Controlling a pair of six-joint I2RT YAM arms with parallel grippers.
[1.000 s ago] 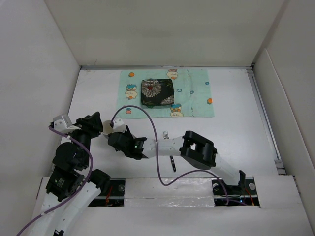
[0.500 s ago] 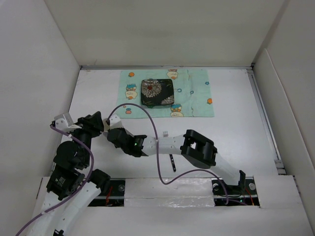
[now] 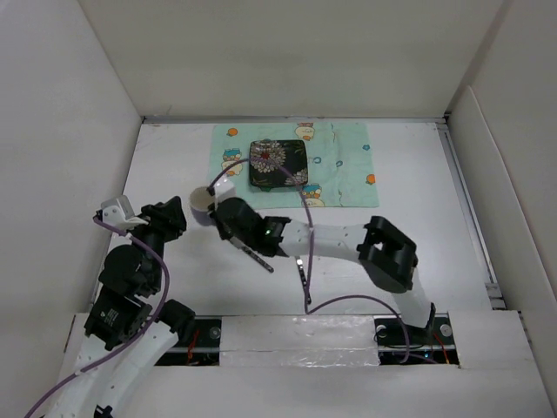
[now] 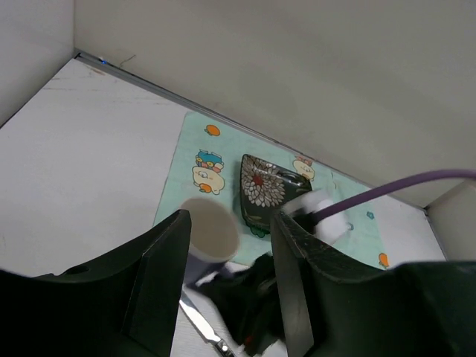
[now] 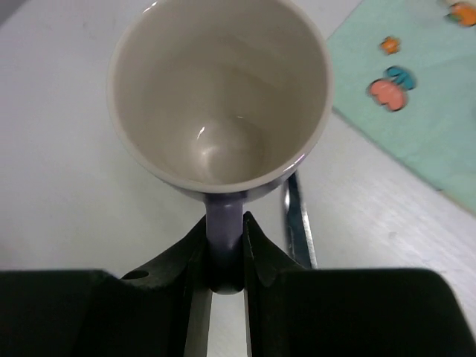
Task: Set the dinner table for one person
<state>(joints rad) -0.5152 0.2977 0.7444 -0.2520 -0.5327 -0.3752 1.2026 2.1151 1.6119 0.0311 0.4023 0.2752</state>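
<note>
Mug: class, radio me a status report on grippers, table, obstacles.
Right gripper shut on mug handle. Left gripper open, empty. Dish on cloth, table part-set. Cutlery lies beside mug.

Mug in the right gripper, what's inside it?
Nothing: the mug shows a bare, glossy cream interior down to its bottom. The right gripper pinches its purple handle. Whatever lies directly beneath it is hidden.
</note>
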